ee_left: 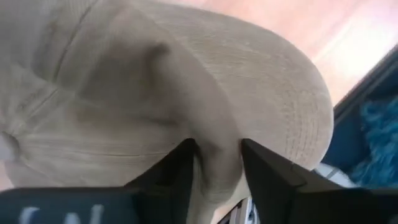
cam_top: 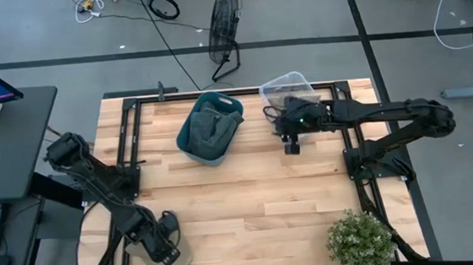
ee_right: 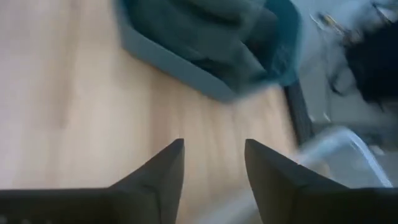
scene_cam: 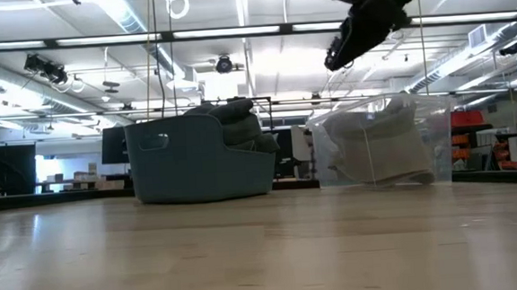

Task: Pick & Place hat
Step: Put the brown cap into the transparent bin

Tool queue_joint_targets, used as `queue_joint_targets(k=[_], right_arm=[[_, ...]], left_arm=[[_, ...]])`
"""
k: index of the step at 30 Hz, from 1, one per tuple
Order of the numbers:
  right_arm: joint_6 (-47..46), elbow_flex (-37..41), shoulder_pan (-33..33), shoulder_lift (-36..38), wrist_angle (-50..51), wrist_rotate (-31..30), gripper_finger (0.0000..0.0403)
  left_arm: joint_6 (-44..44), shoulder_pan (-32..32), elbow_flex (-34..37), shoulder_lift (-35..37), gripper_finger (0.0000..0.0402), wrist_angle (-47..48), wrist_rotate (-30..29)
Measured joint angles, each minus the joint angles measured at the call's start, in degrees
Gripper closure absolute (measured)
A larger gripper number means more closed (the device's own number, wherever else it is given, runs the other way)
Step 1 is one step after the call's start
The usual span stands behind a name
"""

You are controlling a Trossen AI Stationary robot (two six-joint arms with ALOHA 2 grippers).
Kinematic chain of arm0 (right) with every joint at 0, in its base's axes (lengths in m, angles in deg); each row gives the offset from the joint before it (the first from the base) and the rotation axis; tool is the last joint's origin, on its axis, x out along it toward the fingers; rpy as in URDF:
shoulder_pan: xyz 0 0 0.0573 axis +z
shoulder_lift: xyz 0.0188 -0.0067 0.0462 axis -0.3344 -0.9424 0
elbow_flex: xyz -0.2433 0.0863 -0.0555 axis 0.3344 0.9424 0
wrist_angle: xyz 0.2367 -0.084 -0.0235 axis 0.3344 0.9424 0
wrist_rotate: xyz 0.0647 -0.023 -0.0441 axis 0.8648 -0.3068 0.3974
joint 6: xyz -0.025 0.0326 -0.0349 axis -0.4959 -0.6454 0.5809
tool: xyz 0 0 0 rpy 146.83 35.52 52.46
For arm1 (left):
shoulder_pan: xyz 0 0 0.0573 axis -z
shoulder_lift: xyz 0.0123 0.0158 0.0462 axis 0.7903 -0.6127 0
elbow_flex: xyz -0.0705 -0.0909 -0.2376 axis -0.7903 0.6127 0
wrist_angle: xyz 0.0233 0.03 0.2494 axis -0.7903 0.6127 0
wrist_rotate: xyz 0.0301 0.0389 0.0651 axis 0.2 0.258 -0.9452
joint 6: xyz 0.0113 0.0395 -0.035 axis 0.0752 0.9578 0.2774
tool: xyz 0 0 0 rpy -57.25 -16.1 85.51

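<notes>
A beige hat [ee_left: 186,81] fills the left wrist view. In the high view it shows as a pale patch [cam_top: 178,254] at the table's near left corner. My left gripper [cam_top: 165,240] is closing on it there. My right gripper [cam_top: 292,142] is open and empty. It hangs high over the far right part of the table, right of the teal bin [cam_top: 211,128] and at the near edge of the clear container [cam_top: 288,86], and also shows in the low view [scene_cam: 351,45]. The bin holds dark grey-green hats [cam_top: 212,122]. My left gripper has a raised fold of the beige hat's cloth [ee_left: 214,155] between its two fingers [ee_left: 177,171], beside the stitched brim [ee_left: 298,112]. Whether the hat rests on the table or is lifted clear, I cannot tell.
A potted green plant [cam_top: 359,240] stands at the near right corner. A black frame [cam_top: 131,132] runs along the table's left, far and right sides. Bare wood [cam_top: 251,207] lies in the middle and near part of the table.
</notes>
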Motion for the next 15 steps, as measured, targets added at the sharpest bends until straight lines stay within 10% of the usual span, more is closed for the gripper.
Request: queue_joint_targets(k=[6, 15], right_arm=[[1.3, 0.0, 3.8, -0.9, -4.7, 6.1, 0.0216], [1.8, 0.0, 8.2, -3.0, -14.7, 17.9, 0.0217]], left_arm=[[10.0, -2.2, -1.5, -0.1, 0.0381, -1.3, -2.9], [31.3, -10.1, -10.2, -0.2, 0.0389, -0.7, -14.6]])
